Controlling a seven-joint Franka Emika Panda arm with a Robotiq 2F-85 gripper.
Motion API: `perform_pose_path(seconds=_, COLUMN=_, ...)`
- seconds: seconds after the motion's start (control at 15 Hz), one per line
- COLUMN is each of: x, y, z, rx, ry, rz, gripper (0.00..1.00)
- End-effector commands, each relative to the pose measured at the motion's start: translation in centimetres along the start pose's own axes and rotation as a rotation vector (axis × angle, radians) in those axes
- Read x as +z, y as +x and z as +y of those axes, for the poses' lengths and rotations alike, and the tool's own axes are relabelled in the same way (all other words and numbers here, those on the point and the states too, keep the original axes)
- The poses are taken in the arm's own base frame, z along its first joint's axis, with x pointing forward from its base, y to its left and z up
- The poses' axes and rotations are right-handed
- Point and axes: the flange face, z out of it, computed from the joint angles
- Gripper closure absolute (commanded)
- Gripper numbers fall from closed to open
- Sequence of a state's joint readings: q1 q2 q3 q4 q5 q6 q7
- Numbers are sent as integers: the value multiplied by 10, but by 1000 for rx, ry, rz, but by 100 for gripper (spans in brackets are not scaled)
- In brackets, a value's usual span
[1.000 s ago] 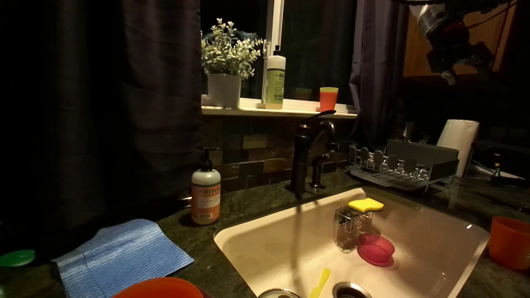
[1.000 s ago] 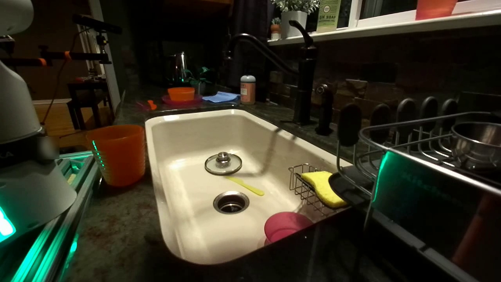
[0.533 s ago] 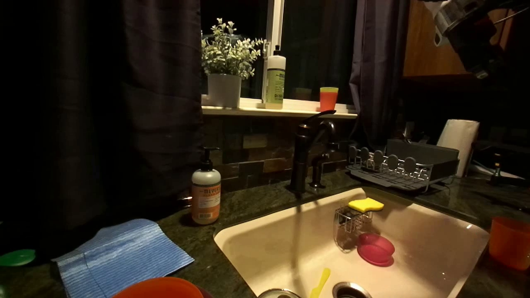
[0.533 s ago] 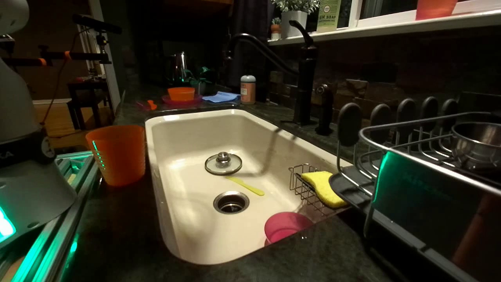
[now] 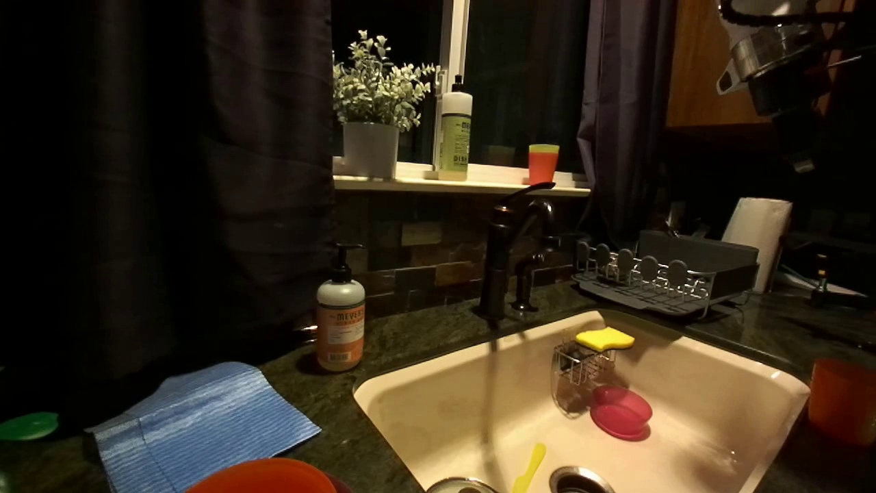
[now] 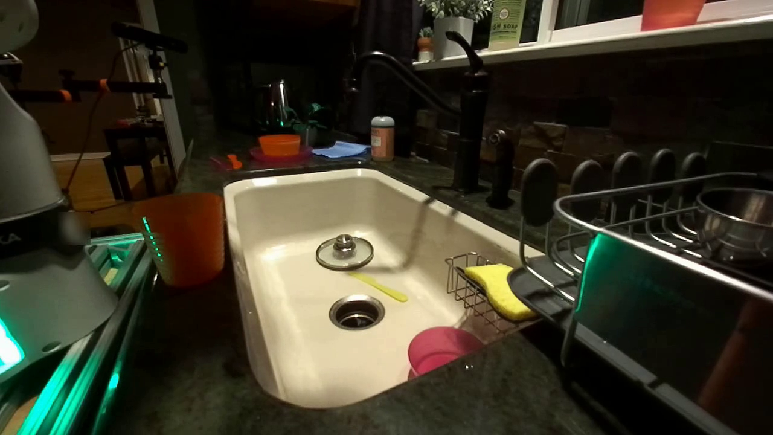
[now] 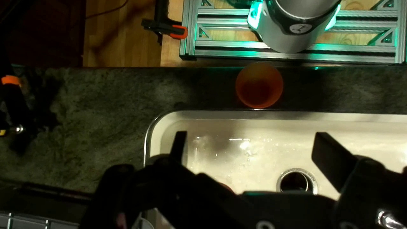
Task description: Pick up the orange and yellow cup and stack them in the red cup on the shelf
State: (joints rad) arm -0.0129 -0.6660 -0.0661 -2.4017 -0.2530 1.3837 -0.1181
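On the pale shelf [image 5: 410, 183] by the window stands a small red-orange tumbler, which I take as the red cup [image 5: 543, 169]. Above its rim shows a yellow-green band, apparently the yellow cup [image 5: 544, 148] nested inside. Its lower part [image 6: 672, 13] also shows at the top of an exterior view. Whether an orange cup sits inside the stack I cannot tell. A solid orange tapered cup [image 6: 181, 240] stands upright on the counter beside the sink. My gripper [image 7: 251, 136] hangs over the sink, fingers wide apart with nothing between them, well away from the shelf.
The sink [image 6: 259, 338] holds a pink-red rounded piece [image 6: 444, 350], a lid [image 6: 344, 252] and a yellow knife [image 6: 379, 287]. The tall faucet [image 5: 497, 263] rises below the shelf. A green soap bottle [image 5: 455, 137] and plant pot [image 5: 371, 149] share the ledge. A dish rack [image 5: 698, 267] stands right.
In an exterior view my wrist and gripper have shifted right, turning so the fingers point more downward. The cups on the shelf and on the counter have stayed put.
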Motion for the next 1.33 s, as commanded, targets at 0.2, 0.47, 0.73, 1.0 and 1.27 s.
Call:
perform_pose_path(seconds=0.2, x=60, y=-12, z=0, rx=-163, ry=67, rz=-10, gripper=0)
perform_pose_path(seconds=0.47, x=87, y=-18, z=5, rx=-246, ry=81, rz=-16, gripper=0)
perform_pose_path(seconds=0.73, x=105, y=-20, z=7, rx=-277, ry=41, rz=-30, gripper=0)
perform_pose_path(seconds=1.0, x=124, y=-17, z=4, rx=-299, ry=-15, rz=-47, gripper=0)
perform_pose_path(seconds=1.27, x=125, y=-11, z=3, rx=-283, ry=0, rz=-69, gripper=0)
